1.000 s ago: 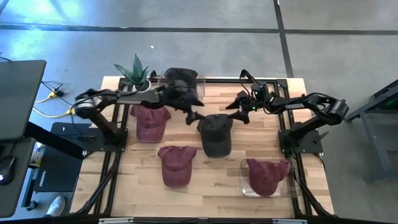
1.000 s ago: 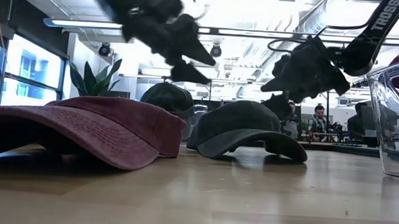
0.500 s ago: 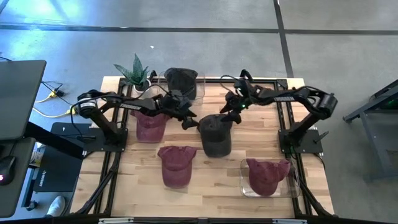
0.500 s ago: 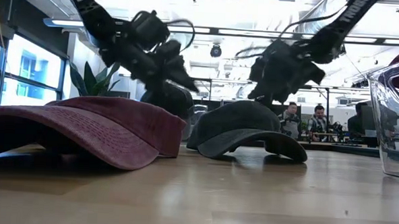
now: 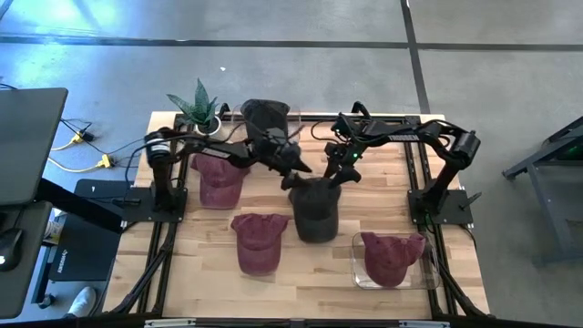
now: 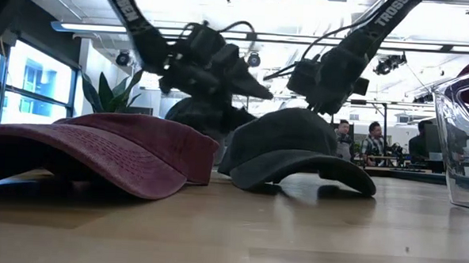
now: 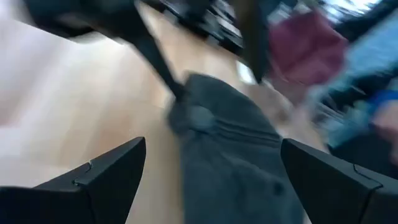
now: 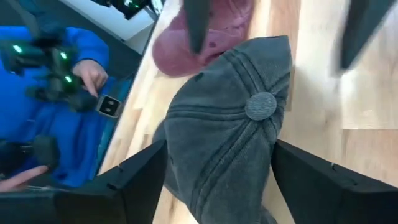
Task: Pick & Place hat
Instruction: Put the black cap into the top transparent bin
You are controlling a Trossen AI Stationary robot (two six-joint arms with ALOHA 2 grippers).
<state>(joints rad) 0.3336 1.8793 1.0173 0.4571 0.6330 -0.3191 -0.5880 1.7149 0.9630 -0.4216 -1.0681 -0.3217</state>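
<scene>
Grey hat (image 5: 316, 204) between both arms' spread fingers; "TROSSEN" on arm (image 6: 380, 12)

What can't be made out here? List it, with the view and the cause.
- High view: whether the left gripper or right gripper touches the dark grey fabric cap; the arms cover its crown.
- Low view: the clear plastic bin is cut off by the right edge, so its contents barely show.
- Low view: the spiky green plant's pot, hidden behind the maroon fabric cap.
</scene>
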